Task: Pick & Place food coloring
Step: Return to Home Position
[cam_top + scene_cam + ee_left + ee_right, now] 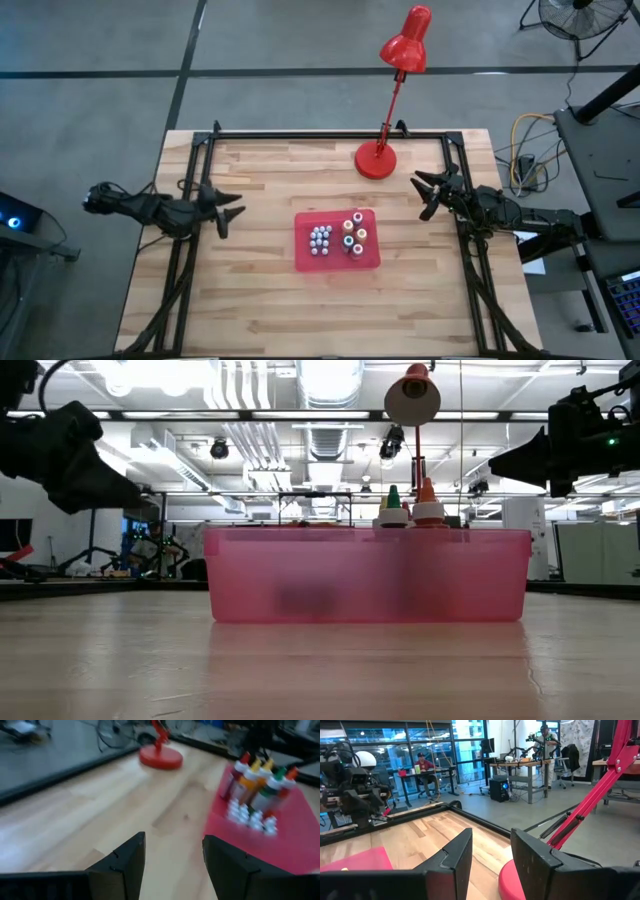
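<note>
High view: food coloring (322,238) held in red tray (337,263), centre of table (250,300)

Left gripper (232,212): over the table's left side, well apart from the tray. Fingers spread with nothing between them; the left wrist view shows the same gap.

Tray contents: a tight block of tiny whitish-capped bottles (320,238) in the left half. Just beside them to the right stands a cluster of larger bottles (354,233) with red, yellow, orange and green tips. All stand upright. No bottle shows on the bare wood.

Handling, as judged: light, small plastic. Stiff enough for a pinch but probably squeezable, so modest force suits. Smooth sides may slip. The bottles are tall for their bases and easily toppled. They are packed close, so a finger would likely nudge the neighbours. Best hold: from above, across the shoulder just beneath the cap, starting with an outer-row bottle.

Red desk lamp (376,160): base behind the tray, near the far edge.

Right gripper (422,196): over the right side, near the lamp base and apart from the tray. Fingers spread, empty.
</note>
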Controlling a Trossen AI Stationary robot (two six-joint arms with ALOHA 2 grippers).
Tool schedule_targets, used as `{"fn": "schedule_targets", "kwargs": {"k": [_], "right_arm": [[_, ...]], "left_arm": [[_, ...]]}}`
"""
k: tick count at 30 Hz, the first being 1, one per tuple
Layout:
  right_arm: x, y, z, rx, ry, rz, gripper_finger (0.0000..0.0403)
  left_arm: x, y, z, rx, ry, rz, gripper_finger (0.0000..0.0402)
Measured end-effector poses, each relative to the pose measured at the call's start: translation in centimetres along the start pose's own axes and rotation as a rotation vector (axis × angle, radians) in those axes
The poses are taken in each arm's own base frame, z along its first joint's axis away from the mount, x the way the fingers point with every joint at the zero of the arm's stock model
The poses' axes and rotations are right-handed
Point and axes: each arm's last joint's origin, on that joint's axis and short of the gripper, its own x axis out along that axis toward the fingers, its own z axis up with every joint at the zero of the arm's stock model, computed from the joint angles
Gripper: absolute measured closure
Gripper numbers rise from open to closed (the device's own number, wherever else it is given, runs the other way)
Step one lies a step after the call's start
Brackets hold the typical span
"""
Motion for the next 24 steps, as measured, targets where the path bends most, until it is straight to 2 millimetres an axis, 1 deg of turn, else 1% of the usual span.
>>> {"fn": "schedule_targets", "kwargs": {"k": [5, 13, 24], "right_arm": [[0.00, 0.00, 0.00, 0.000, 0.000, 0.000, 0.0275], [0.00, 0.00, 0.00, 0.000, 0.000, 0.000, 0.0275], [0.00, 0.00, 0.00, 0.001, 0.000, 0.000, 0.0275]], "left_arm": [[-0.33, 0.27, 0.22, 0.025, -0.048, 0.014, 0.0232], [-0.51, 0.39, 0.29, 0.140, -0.068, 0.012, 0.0232], [-0.52, 0.40, 0.29, 0.130, -0.068, 0.011, 0.0232]]}}
